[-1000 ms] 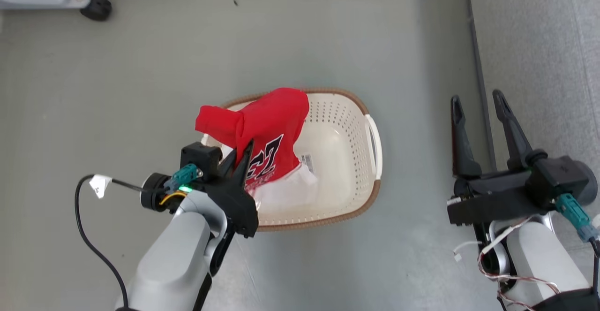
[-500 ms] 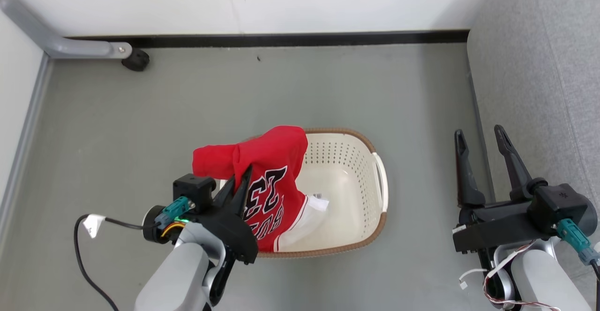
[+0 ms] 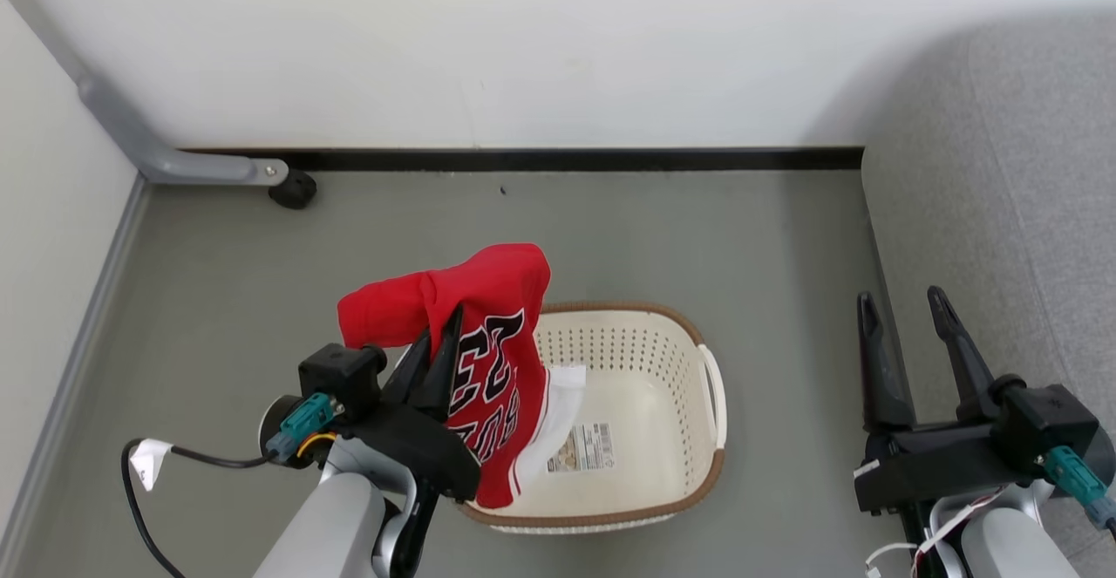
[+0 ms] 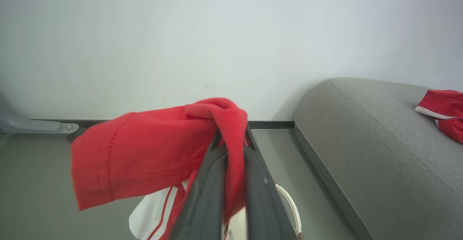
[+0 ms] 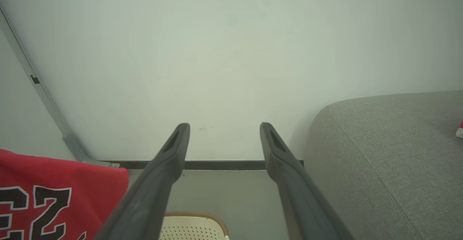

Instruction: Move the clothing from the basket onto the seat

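Observation:
My left gripper is shut on the red jersey, which hangs lifted over the left side of the cream basket. Its black numerals face the head view. In the left wrist view the red cloth is pinched between my two fingers. My right gripper stands open and holds nothing, beside the grey seat. A second red garment with white trim lies on the seat. The basket's bottom shows its label sticker.
A white wall with a black skirting strip runs behind the basket. A grey frame leg with a black foot stands at the back left. A black cable loops off my left wrist.
The head camera has tilted up, so wall and seat show more. My left gripper has lifted the jersey higher out of the basket; the label sticker now lies uncovered. The right gripper stays open.

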Available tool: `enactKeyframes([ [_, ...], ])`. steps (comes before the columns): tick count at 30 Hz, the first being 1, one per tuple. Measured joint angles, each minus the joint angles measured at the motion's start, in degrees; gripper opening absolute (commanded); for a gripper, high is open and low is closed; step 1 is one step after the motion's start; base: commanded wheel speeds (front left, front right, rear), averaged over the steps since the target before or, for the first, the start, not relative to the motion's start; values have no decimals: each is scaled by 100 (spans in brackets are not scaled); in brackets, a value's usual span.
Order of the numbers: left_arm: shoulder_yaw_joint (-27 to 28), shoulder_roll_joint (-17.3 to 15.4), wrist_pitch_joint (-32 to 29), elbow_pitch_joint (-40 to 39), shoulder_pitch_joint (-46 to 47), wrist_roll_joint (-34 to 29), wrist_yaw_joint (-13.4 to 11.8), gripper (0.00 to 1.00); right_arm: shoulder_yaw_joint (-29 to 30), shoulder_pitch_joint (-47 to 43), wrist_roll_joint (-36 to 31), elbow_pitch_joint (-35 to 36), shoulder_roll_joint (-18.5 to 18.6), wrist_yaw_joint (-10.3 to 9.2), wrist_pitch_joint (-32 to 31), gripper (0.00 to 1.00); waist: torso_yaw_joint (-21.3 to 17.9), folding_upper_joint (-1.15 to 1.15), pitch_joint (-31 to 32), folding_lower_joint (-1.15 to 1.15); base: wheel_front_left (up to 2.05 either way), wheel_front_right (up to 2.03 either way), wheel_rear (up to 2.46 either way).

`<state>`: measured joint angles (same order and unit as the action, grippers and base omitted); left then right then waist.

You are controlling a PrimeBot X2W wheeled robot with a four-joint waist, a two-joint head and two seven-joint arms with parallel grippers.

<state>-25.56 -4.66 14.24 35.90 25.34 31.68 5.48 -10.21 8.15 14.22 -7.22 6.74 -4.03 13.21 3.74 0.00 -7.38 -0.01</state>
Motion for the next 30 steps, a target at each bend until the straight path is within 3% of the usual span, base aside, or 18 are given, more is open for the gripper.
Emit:
enactKeyframes([
  [18,120,-326,5,-2688,-354,-308,-149,0,-105,-419,91,165,-16,25,-9,100,135,1,560,0,0,0,0],
  [30,44,-468,-339,-3827,-282,-353,-157,0,-187,-465,91,190,-23,34,-60,100,117,1,625,1,0,0,0],
])
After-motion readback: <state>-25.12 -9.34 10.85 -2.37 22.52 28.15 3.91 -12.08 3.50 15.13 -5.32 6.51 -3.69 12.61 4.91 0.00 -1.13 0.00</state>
